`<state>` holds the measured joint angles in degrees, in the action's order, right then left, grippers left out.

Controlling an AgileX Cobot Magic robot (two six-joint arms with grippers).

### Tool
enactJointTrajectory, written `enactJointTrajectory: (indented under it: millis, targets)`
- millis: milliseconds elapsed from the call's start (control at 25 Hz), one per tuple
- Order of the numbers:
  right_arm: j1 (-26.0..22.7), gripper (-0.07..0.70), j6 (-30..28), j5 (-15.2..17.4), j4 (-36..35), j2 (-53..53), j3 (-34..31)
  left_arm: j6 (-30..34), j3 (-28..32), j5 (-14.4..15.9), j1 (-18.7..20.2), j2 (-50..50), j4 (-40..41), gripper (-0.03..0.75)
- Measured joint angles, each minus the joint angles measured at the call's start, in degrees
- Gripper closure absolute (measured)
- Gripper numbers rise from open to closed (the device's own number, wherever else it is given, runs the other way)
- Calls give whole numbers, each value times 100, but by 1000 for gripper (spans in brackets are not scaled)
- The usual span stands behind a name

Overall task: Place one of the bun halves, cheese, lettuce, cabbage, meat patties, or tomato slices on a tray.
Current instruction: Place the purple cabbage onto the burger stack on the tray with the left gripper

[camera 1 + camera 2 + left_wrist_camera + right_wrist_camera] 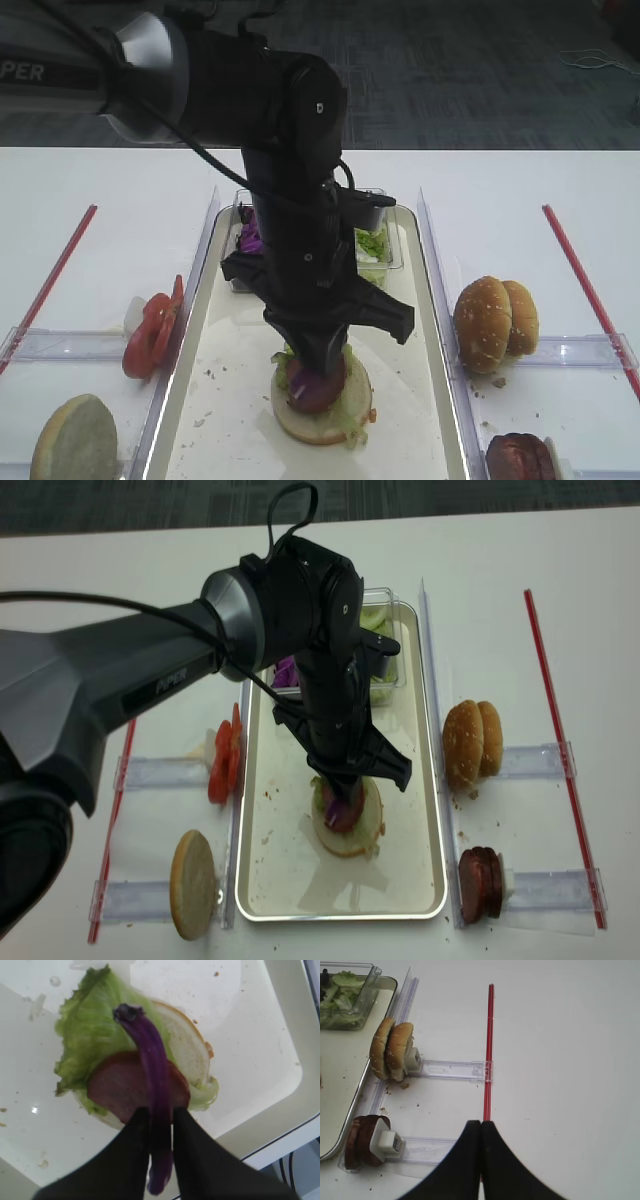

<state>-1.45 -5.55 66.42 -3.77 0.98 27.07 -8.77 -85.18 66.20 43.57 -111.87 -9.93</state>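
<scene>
On the cream-white tray [260, 1035] lies a bun bottom [187, 1045] topped with green lettuce [87, 1035] and a reddish meat patty [120, 1085]. A long purple cabbage strip [152, 1060] lies across the patty and lettuce, its near end between the fingers of my left gripper [160, 1110]. The jaws stand slightly open, with thin gaps beside the strip. From above, the left gripper [318, 375] points straight down over the stack. My right gripper [481, 1124] is shut and empty over the white table, right of the tray.
A clear box [345, 995] of lettuce and purple shreds sits at the tray's far end. Seeded bun halves [392, 1050] and meat patties [362, 1140] stand in clear rails on the right. Tomato slices [150, 330] and a bun half [73, 440] stand on the left. Red strips [489, 1050] flank the table.
</scene>
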Motion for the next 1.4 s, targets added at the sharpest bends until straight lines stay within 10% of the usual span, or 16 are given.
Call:
enactJointTrajectory:
  millis: [1400]
  targets:
    - [0, 608, 0, -3, 0, 0, 0, -368, -531, 327, 0, 0, 249, 293]
